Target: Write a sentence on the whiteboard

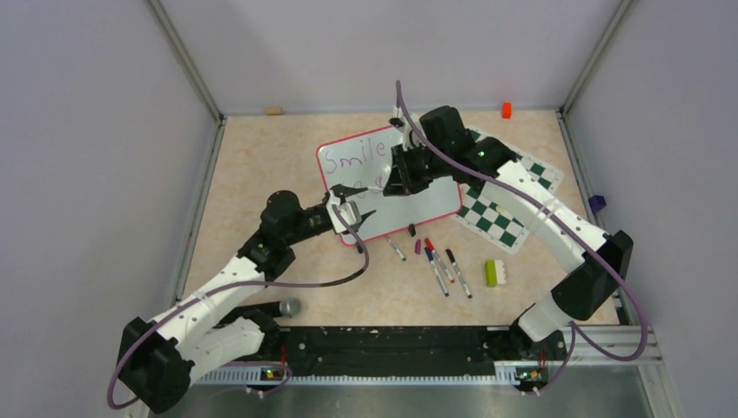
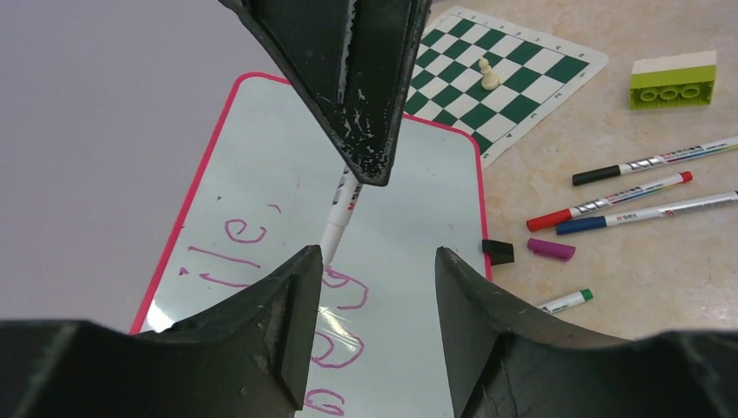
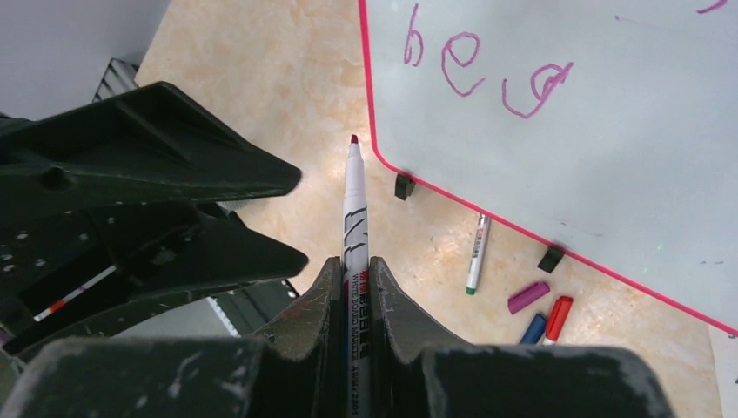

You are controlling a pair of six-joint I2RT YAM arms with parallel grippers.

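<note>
The whiteboard lies mid-table, pink-rimmed. The sentence is purple: "Smile," above "be g". My right gripper is shut on a white marker over the board. In the right wrist view the marker's tip shows against the table beside the rim, away from the letters. My left gripper is open at the board's near-left corner, with the marker's tip and the board's face showing between its fingers. Whether they touch the board I cannot tell.
A green-and-white chess mat with a white pawn lies right of the board. Several loose markers, a purple cap and a green brick lie nearer. An orange block sits at the back.
</note>
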